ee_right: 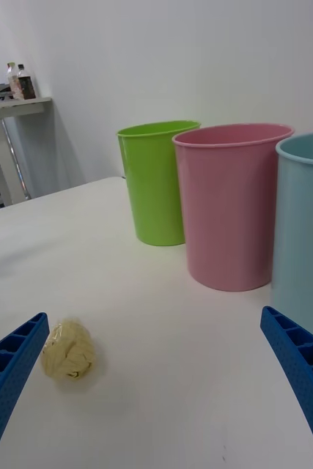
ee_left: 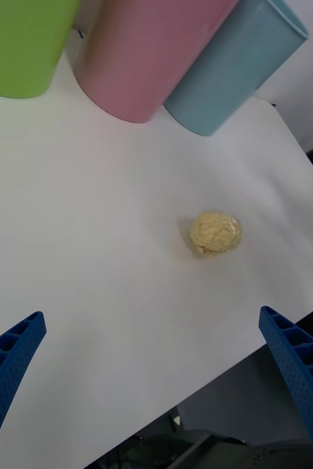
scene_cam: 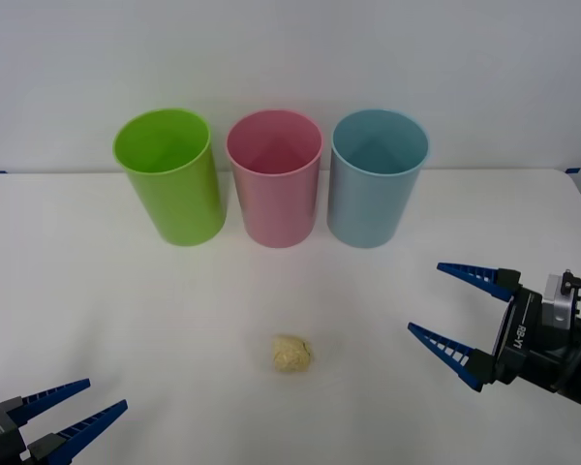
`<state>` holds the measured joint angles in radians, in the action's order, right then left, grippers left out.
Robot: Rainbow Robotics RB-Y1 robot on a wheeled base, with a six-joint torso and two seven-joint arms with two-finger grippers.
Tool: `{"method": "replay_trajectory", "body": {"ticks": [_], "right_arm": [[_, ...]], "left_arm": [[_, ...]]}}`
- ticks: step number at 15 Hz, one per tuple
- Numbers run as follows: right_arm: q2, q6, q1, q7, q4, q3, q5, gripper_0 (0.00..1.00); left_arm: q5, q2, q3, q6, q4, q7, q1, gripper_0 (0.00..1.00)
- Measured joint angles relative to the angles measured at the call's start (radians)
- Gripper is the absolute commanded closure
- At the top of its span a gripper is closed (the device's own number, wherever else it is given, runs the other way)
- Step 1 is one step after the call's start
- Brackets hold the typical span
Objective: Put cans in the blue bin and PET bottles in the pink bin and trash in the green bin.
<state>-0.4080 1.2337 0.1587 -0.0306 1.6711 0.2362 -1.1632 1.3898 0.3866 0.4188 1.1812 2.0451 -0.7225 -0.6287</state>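
Note:
The trash [scene_cam: 291, 354], a small pale-yellow wrinkly ball, lies on the white table near the front middle; it also shows as the trash [ee_right: 67, 350] and the trash [ee_left: 215, 233]. At the back stand the green bin [scene_cam: 169, 177], the pink bin [scene_cam: 274, 177] and the blue bin [scene_cam: 377, 177] in a row, left to right. My right gripper [scene_cam: 444, 305] hovers open to the right of the trash, fingers pointing toward it. My left gripper [scene_cam: 82, 406] is open at the front left corner, well apart from the trash.
The table's back edge [scene_cam: 58, 172] runs just behind the bins, against a white wall. A shelf with bottles [ee_right: 17, 82] stands far off in the room. Bare table surface lies around the trash.

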Motion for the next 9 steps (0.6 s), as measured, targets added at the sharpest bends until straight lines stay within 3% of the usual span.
{"method": "replay_trajectory", "body": {"ticks": [3,9], "right_arm": [[-0.019,0.006,0.003,0.009,0.036,0.021,0.003,0.00],[-0.189,0.008,0.030,0.176,0.199,0.079,0.034,0.00]], "left_arm": [[0.000,0.000,0.000,0.000,0.000,0.000,0.000,0.00],[0.000,0.000,0.000,0.000,0.000,0.000,0.000,0.00]]}}
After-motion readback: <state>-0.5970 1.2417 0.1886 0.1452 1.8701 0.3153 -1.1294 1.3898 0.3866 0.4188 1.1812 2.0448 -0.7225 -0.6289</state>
